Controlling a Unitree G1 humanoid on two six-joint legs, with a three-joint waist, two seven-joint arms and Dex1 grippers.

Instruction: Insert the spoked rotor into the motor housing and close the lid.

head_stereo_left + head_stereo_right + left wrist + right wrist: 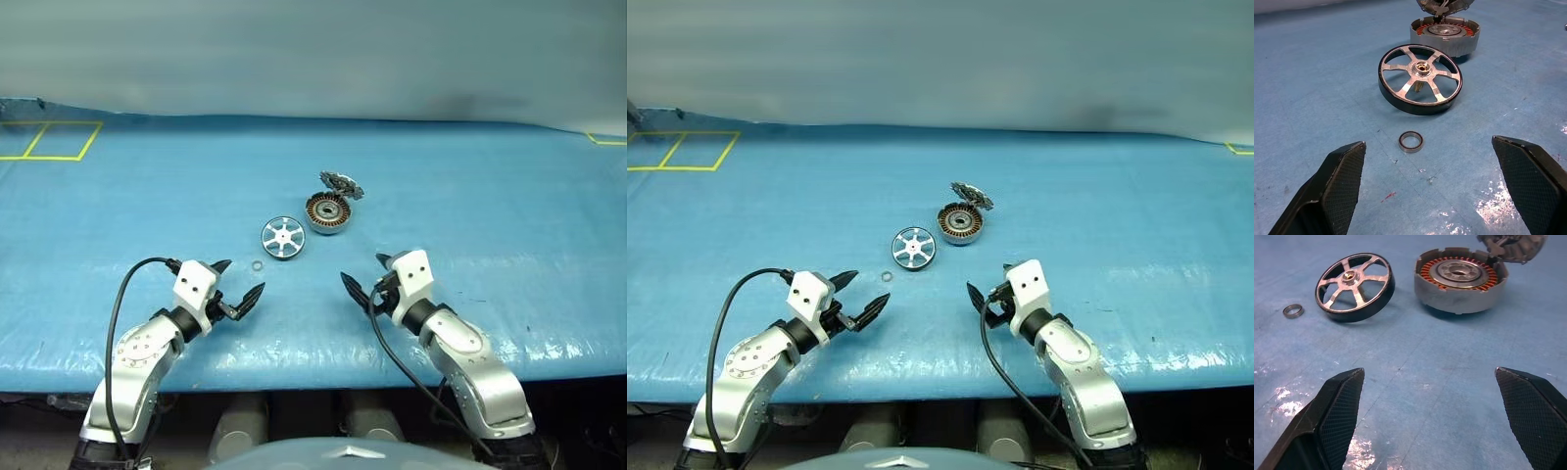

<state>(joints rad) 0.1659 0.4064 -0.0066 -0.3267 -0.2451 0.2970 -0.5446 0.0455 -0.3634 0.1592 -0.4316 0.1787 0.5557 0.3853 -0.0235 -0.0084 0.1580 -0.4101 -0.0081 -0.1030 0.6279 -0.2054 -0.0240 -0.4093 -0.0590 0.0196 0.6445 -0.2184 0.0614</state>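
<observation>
1. My left gripper (238, 284) hovers low over the blue tarp-covered table (509, 225), its 2 black fingers spread wide with nothing between them. My judgement: if I reach ahead from here I could clip the small loose silver ring washer (257, 265) that lies just in front of it and send it skidding.

2. Just beyond the washer lies the spoked rotor (282, 237), a flat silver-white metal wheel with 6 spokes, a dark outer band and a central hub. In the wrist views it sits slightly tilted, propped on the short stub under its hub. That tilt is a risk: a pinch on 1 edge could flip it or slide it across the slick tarp.

3. Beside the rotor, apart from it, stands the motor housing (327, 212), a short round grey metal puck with a copper-brown ring of windings around a silver hub, open at the top. I expect that a rotor lowered off-centre or tilted would jam on the hub or scrape the windings.

4. The lid (342, 184), a round silvery-grey metal cover with a toothed-looking edge, stands raised at the housing's far rim. A knock from either arm could drop it shut before the rotor is in.

5. My right gripper (368, 276) also hangs fully spread and empty, near the housing but clear of it. Pushing the housing while seating the rotor could shift it.

6. I can read no brand, label or writing on any part; there are just yellow lines (61, 140) on the table.
</observation>
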